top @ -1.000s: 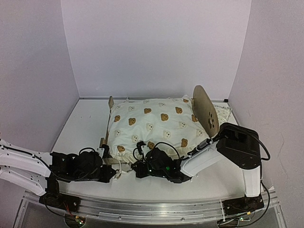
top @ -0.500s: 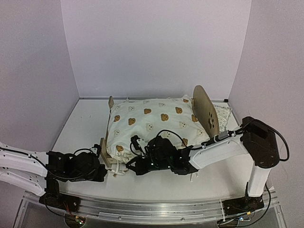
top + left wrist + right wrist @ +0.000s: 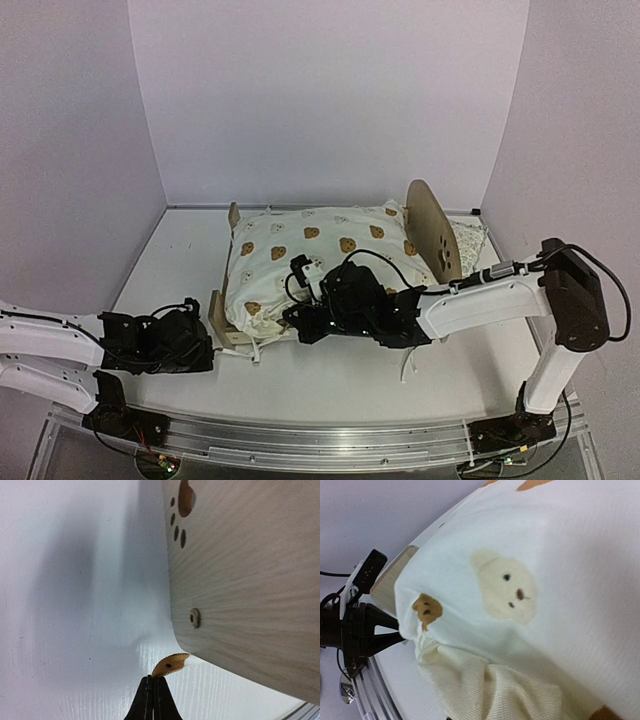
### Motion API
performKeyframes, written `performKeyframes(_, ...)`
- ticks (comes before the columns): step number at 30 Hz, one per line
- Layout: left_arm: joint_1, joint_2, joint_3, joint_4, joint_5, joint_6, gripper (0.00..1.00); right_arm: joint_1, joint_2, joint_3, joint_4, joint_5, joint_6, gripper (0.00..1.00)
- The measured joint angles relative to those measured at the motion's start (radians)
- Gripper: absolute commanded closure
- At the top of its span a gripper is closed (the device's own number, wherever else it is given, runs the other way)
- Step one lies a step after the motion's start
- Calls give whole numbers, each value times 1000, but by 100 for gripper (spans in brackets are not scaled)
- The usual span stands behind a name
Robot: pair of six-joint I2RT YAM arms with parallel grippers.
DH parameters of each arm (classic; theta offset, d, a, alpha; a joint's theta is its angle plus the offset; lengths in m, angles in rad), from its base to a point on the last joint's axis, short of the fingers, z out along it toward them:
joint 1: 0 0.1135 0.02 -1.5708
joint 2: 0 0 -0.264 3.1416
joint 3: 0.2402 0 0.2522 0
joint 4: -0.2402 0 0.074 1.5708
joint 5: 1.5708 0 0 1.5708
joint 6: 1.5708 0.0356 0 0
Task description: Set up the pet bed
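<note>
We seem to be straightening the quilt (image 3: 320, 250) on the pet bed (image 3: 432, 225).
Left end effector (image 3: 205, 348) and right end effector (image 3: 296, 328) both closed, grip unclear; next, pull its near corner flat.

A light plywood bed board with paw-print cutout (image 3: 250, 580) is blocking right of the jaws of the left gripper (image 3: 152, 681), while white tabletop (image 3: 75, 605) is lying open leftward.

One bed (image 3: 432, 222), one quilt (image 3: 330, 255) and one pillow (image 3: 468, 240), all on one worktop (image 3: 170, 262). Two arms at its near edge: one left arm (image 3: 45, 345), one right arm (image 3: 490, 300).
</note>
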Motion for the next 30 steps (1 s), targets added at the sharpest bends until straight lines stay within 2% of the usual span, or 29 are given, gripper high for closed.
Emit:
performKeyframes(9,30,-16,-14,-70,-55,-129,100,-47,42,71,-10,81,-67,100)
performKeyframes(14,49,-116,8,-164,-158,-173,100,-55,81,89,-11,86,-74,100)
performKeyframes(19,125,-209,84,-233,-251,-157,100,-57,114,104,-10,88,-74,100)
performKeyframes(22,206,-200,93,-210,-237,-96,100,-59,130,119,-10,97,-74,100)
performKeyframes(26,307,-98,92,-151,-179,-20,100,-68,136,134,-10,118,-73,100)
performKeyframes(30,317,-60,68,-95,-109,7,100,-83,136,138,-9,126,-73,100)
